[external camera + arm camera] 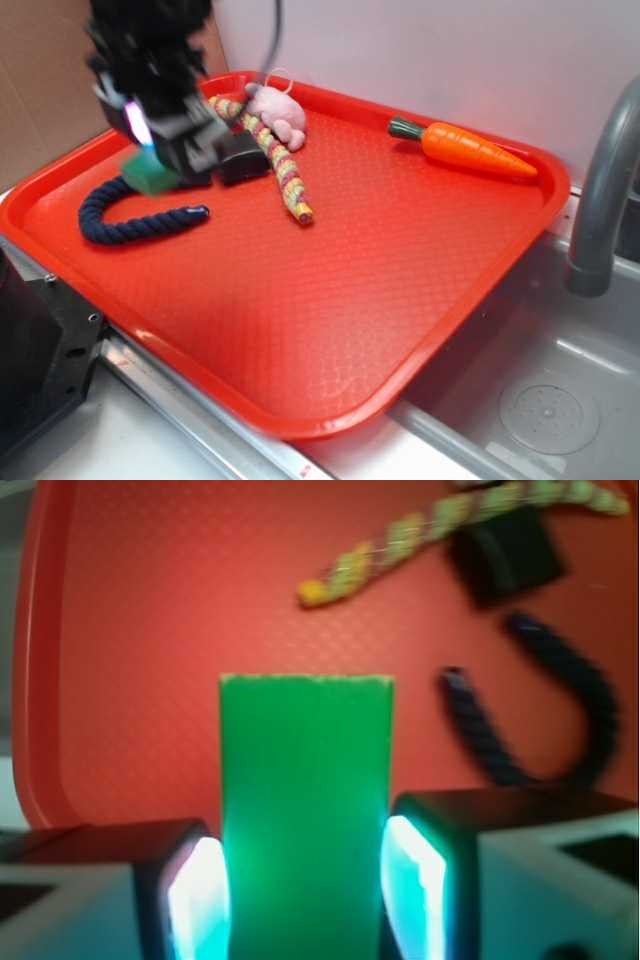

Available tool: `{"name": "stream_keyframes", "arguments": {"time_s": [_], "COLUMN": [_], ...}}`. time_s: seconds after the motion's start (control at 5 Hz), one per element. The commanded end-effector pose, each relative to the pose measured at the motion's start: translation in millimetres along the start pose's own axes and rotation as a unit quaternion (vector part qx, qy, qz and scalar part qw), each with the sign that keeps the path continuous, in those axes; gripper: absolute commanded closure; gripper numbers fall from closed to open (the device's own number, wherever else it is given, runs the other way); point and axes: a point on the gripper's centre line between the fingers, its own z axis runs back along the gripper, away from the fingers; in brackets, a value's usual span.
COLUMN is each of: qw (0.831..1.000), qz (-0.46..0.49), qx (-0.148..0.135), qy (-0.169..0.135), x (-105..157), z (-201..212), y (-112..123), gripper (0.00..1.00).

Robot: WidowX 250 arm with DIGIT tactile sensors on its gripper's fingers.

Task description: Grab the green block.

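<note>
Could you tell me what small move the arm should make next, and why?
Probably a short straight lift. In the wrist view the end effector has a pad against each side of the green block, so it looks gripped. The exterior view shows the block low over the red tray, near the navy rope.

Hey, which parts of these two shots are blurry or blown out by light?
Exterior view: the end effector is smeared with blur at the top left, while the carrot stays sharp. Wrist view: the finger pads glow white-cyan and overexposed beside the green block; the ropes and black block behind are soft.
</note>
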Motion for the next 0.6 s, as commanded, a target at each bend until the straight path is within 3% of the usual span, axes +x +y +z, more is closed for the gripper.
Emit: {"name": "stream_keyframes", "arguments": {"time_s": [0.0, 0.4], "qw": [0.999, 0.997], "qz": [0.033, 0.046], "qx": [0.038, 0.053], "qy": [-0.018, -0.028], "x": [-18.2, -21.2], "z": [79.9, 85.9], "y": [35.2, 44.5], "gripper": [1.00, 1.00]}}
